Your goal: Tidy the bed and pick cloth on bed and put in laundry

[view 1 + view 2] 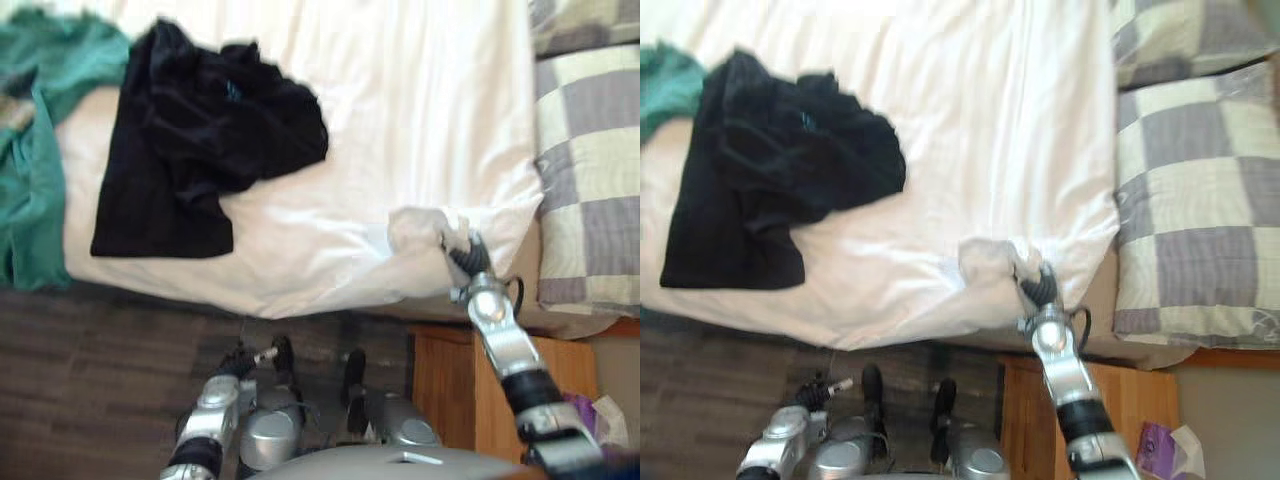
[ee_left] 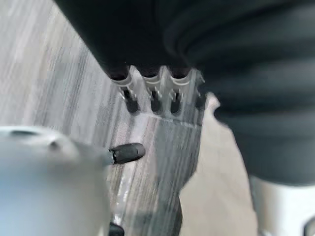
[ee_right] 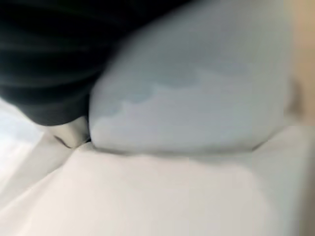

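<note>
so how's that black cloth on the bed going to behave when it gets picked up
The black cloth lies crumpled in soft folds, so it will probably go floppy and hang from any pinch point. It looks thin, so likely light. It spreads wide on the white sheet, so an end may trail.

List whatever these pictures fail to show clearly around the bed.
Right hand: its front is buried in the bunched white sheet, eye views and right wrist view; grip unreadable.
Green cloth: cut off by the left eye view's left edge.
Black garment: crumpled on itself, eye views; type unclear.
Checkered pillow: cut off by the eye views' right edge.
</note>
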Controlling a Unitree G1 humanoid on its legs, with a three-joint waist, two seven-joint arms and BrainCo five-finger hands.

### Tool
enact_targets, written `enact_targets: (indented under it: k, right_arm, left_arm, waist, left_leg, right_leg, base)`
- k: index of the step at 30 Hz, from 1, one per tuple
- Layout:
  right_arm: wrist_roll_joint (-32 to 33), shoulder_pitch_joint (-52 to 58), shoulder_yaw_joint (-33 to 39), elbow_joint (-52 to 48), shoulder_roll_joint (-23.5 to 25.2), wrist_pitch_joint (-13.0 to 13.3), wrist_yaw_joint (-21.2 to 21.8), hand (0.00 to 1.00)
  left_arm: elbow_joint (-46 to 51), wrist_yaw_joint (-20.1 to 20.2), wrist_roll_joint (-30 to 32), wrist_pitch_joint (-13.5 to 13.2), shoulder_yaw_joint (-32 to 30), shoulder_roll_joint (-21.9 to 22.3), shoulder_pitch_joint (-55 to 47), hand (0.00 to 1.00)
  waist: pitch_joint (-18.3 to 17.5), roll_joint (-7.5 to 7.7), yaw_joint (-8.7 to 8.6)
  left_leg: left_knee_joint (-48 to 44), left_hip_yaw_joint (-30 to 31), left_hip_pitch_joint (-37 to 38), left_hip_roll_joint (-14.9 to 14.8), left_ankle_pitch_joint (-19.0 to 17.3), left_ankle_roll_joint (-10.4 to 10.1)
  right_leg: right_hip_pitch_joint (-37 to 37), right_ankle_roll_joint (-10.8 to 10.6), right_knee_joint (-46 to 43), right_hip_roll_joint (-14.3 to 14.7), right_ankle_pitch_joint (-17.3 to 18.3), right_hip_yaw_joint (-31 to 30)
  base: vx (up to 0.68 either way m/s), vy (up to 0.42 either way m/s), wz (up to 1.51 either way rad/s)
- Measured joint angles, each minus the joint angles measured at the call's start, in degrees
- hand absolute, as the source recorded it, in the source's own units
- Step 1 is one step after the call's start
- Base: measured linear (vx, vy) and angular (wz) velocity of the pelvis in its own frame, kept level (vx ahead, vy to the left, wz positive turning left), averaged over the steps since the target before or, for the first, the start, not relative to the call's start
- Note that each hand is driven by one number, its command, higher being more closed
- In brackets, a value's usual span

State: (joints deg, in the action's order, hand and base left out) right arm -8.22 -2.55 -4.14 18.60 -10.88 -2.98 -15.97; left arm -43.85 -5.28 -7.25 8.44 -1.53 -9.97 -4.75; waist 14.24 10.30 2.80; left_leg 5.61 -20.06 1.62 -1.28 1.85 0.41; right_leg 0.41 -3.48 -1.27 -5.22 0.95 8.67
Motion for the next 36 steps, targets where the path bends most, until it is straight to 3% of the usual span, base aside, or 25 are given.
enact_targets:
  k: [2,3,7,9,13,22,27,30,32,36]
  right_arm:
    - [-0.6,2.7,0.6,0.3,1.3,1.9,-0.3,1.00]
    - [-1.0,3.0,0.7,0.7,1.5,2.3,-0.4,0.00]
    - [-3.4,4.6,1.1,6.2,2.1,3.5,-2.0,0.00]
    - [-4.0,5.5,1.6,9.5,2.5,3.8,-2.8,0.00]
    - [-4.1,7.1,2.6,14.1,3.7,5.8,-3.0,0.00]
    - [-4.3,8.1,6.5,22.9,4.8,8.5,-3.8,0.00]
    - [-4.1,8.2,10.7,22.5,5.6,8.4,-5.2,0.00]
    - [-3.4,9.8,14.5,22.3,5.3,6.8,-5.2,0.00]
    - [-2.3,11.9,17.6,20.1,4.9,5.7,-5.4,0.00]
    - [-0.9,13.7,22.2,8.6,-1.0,3.1,-5.0,0.00]
  left_arm:
    - [-2.4,0.1,0.0,-0.4,1.3,0.7,-0.3,0.00]
    - [-2.8,0.1,0.0,-0.4,1.5,0.7,-0.3,0.00]
    - [-5.1,0.8,0.0,-1.8,1.5,2.8,-1.2,0.00]
    - [-5.7,1.5,-0.1,-2.5,1.5,3.0,-1.4,0.00]
    - [-7.2,3.5,0.0,-3.0,1.4,2.7,-1.6,0.00]
    - [-8.1,7.4,1.8,-4.2,0.2,2.7,-2.1,0.00]
    - [-8.7,8.0,2.1,-4.3,-1.4,3.1,-2.1,0.00]
    - [-8.7,8.0,2.2,-4.1,-2.0,3.1,-2.6,0.00]
    - [-8.7,8.2,2.1,-4.1,-3.2,3.1,-3.3,0.00]
    - [-8.1,9.1,2.0,-3.6,-3.7,2.6,-4.4,0.00]
  waist:
    - [-2.0,-1.43,-1.03]
    - [-2.4,-1.89,-1.48]
    - [-4.9,-5.60,-2.31]
    - [-5.3,-6.35,-2.54]
    - [-5.6,-6.31,-3.86]
    - [-6.3,-6.64,-4.69]
    - [-6.1,-8.31,-5.01]
    - [-6.2,-9.13,-5.04]
    - [-6.2,-9.06,-5.15]
    - [-6.1,-8.63,-6.33]
  left_leg:
    - [0.4,-0.2,1.8,0.2,-0.2,-0.2]
    - [0.4,-0.3,2.3,0.2,-0.2,-0.2]
    - [0.4,-0.9,4.7,0.0,-1.0,-1.0]
    - [0.4,-1.1,5.5,-0.1,-1.4,-0.9]
    - [0.4,-2.1,6.5,-0.3,-2.0,-1.2]
    - [0.4,-4.6,9.2,-0.4,-2.9,-2.0]
    - [0.4,-6.1,10.8,-1.1,-3.3,-2.5]
    - [0.4,-6.2,11.3,-1.4,-3.3,-2.5]
    - [0.4,-6.2,11.5,-1.5,-3.3,-2.6]
    - [0.4,-6.5,11.2,-1.4,-3.6,-2.6]
  right_leg:
    - [1.4,0.2,-0.7,-0.3,1.6,0.0]
    - [1.8,0.5,-0.9,-0.3,2.0,0.0]
    - [3.5,1.1,-0.9,-0.2,3.3,-0.3]
    - [4.4,1.1,-0.6,0.0,3.4,-0.9]
    - [5.2,1.3,0.2,0.3,3.3,-2.1]
    - [8.3,1.3,2.6,0.8,2.2,-3.5]
    - [9.3,1.3,2.4,1.3,2.3,-4.8]
    - [9.7,1.2,2.3,1.6,2.3,-4.8]
    - [9.8,1.1,2.0,1.7,2.4,-4.9]
    - [7.9,1.3,0.3,1.7,3.4,-6.1]
  base:
    - [0.01,-0.059,-0.09]
    - [-0.02,-0.047,-0.02]
    - [-0.04,-0.016,-0.06]
    - [-0.01,0.003,-0.10]
    - [0.02,0.011,-0.14]
    - [0.08,0.002,-0.14]
    - [-0.01,-0.040,-0.13]
    - [-0.06,-0.042,-0.04]
    - [-0.08,-0.041,-0.04]
    - [-0.10,-0.004,-0.14]
